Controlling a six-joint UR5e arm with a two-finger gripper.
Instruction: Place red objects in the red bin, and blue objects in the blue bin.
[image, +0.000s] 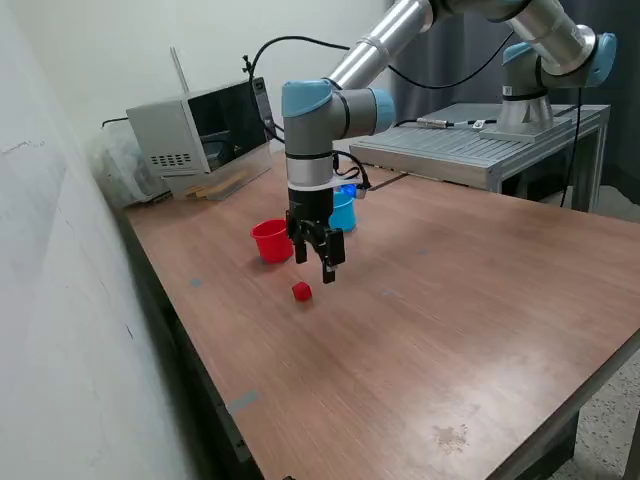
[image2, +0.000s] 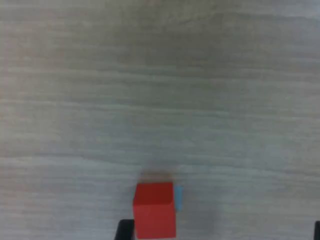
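Observation:
One small red cube (image: 301, 291) lies on the wooden table (image: 450, 330); a red object, it fills the edge of the wrist view (image2: 155, 210). My gripper (image: 315, 265) hangs just above and behind it, open, nothing between its fingers. In the wrist view the gripper (image2: 221, 232) shows only two dark fingertips (image2: 125, 230) set wide apart, the cube close to one of them. The red bin (image: 271, 241), a red cup, stands upright behind the cube. The blue bin (image: 343, 211), a light blue cup, is partly hidden behind my wrist. The blue objects are in view.
A grey box-shaped appliance (image: 195, 130) and flat boards sit at the table's far corner. A metal bench (image: 470, 145) carries the arm's base at the back. A white wall (image: 60, 300) runs along the exterior view's left. Small blue marks (image: 196, 283) dot the tabletop.

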